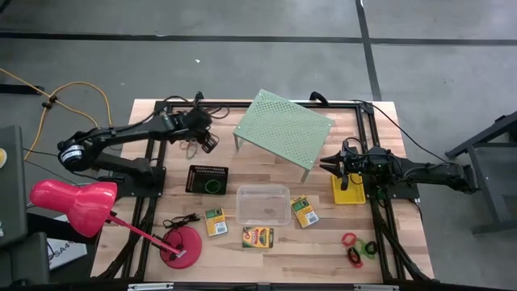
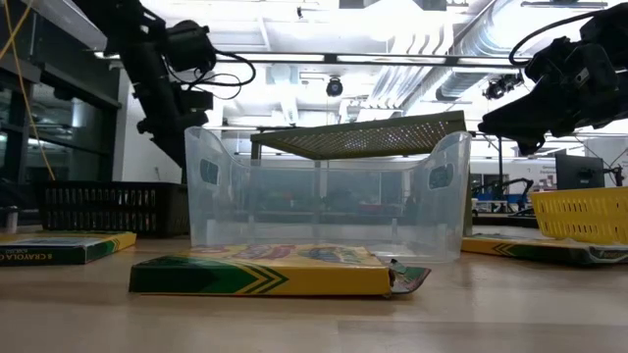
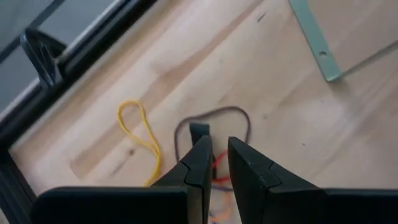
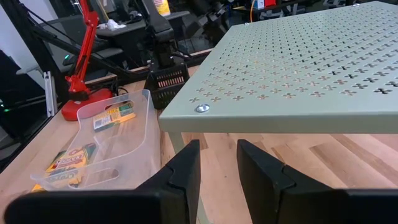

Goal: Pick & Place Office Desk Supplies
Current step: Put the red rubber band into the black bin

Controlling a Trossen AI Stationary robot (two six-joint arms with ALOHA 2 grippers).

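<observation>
Your left claw (image 3: pixel 216 163) hangs with jaws narrowly apart over the rubber bands (image 3: pixel 211 124) on the bench (image 3: pixel 280 106), gripping nothing. Your right claw (image 4: pixel 217 163), slightly apart and empty, faces the green shelf (image 4: pixel 298 68) edge directly ahead; the clear tub (image 4: pixel 99 149) lies beyond, the yellow basket (image 1: pixel 349 191) beneath it.

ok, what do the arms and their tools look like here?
Both arms are dark, jointed, with black cables running along them. The left arm has a silver ring at its elbow joint. The left tool and right tool each have two black, angular fingers with stepped inner faces.
</observation>
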